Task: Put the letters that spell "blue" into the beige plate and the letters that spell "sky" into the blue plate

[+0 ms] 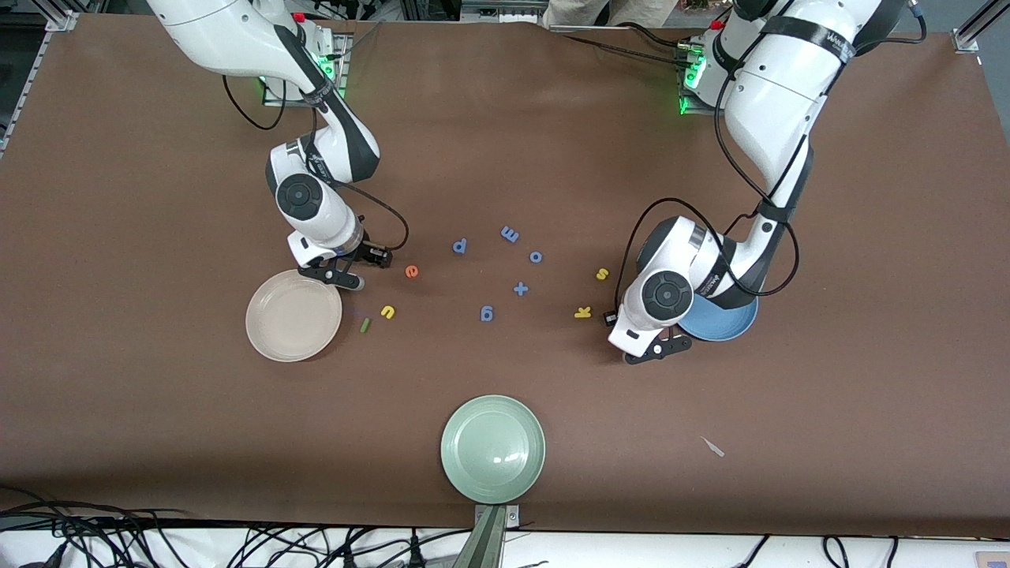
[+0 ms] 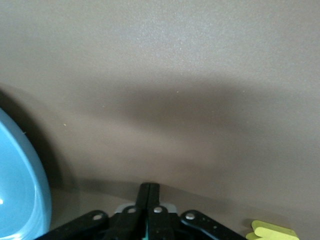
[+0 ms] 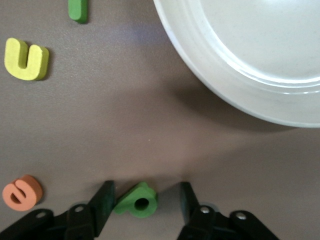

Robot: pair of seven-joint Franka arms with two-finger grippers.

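Observation:
My right gripper [image 1: 345, 276] [image 3: 145, 196] is down on the table beside the beige plate [image 1: 288, 323] [image 3: 250, 75]. It is open astride the olive-green b [image 3: 137, 202]; one finger touches the b, the other stands apart. The orange e [image 1: 411, 271] [image 3: 21, 192], yellow u [image 1: 387, 312] [image 3: 25, 59] and green l [image 1: 364, 324] [image 3: 77, 10] lie close by. My left gripper [image 1: 659, 351] [image 2: 149, 186] is low beside the blue plate [image 1: 730, 325] [image 2: 20, 190], fingers pressed together with a teal sliver of the y between them. Yellow k [image 1: 582, 312] [image 2: 270, 232] and s [image 1: 602, 274] lie near it.
Blue letters p [image 1: 460, 246], m [image 1: 510, 233], o [image 1: 536, 256], g [image 1: 487, 314] and a plus sign [image 1: 521, 289] are scattered mid-table. A pale green plate [image 1: 493, 448] sits near the front edge. A small pale scrap [image 1: 712, 446] lies toward the left arm's end.

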